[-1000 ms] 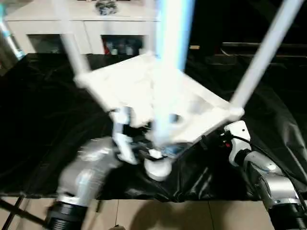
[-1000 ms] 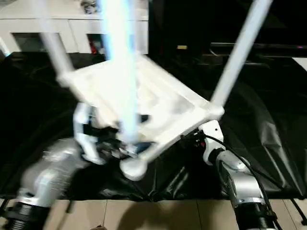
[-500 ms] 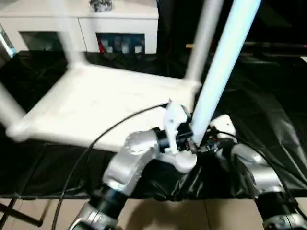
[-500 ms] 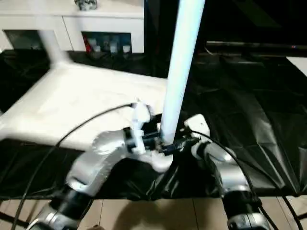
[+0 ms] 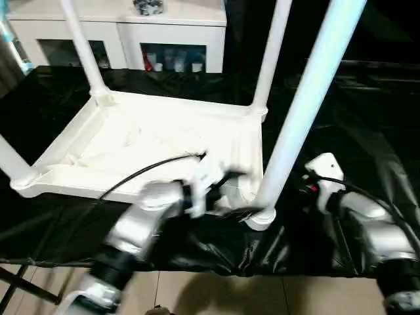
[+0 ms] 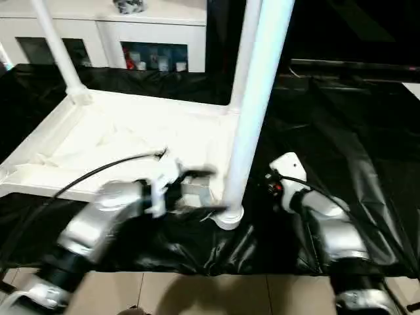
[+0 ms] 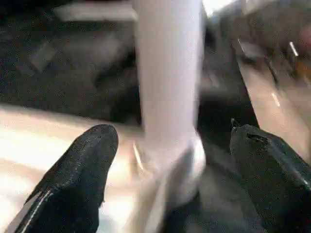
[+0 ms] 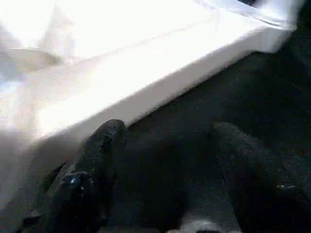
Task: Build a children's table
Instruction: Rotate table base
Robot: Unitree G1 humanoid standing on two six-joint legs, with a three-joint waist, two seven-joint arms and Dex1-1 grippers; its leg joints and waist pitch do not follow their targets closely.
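The white tabletop (image 5: 151, 141) lies upside down on the black cloth, ribbed underside up. White legs stand in its corner sockets: the nearest leg (image 5: 302, 111) at the near right corner, two more at the far corners (image 5: 82, 46) (image 5: 270, 56), and one at the near left (image 5: 10, 164). My left gripper (image 7: 172, 138) is open, with the nearest leg (image 7: 167, 87) standing just beyond its spread fingertips. My right gripper (image 8: 165, 136) is open over the cloth, just right of that corner, with nothing between its fingers. The tabletop's edge (image 8: 146, 73) lies beyond it.
A white glass-door cabinet (image 5: 131, 26) stands behind the work. The black cloth (image 5: 367, 118) covers the surface and wrinkles near its front edge. Pale floor tiles (image 5: 216, 292) lie below that edge. A black cable (image 5: 144, 170) arcs over my left forearm.
The tabletop has dropped from a raised tilt to lie flat on the cloth. My left gripper has come down to the left of the nearest leg's base; the right one is still to its right.
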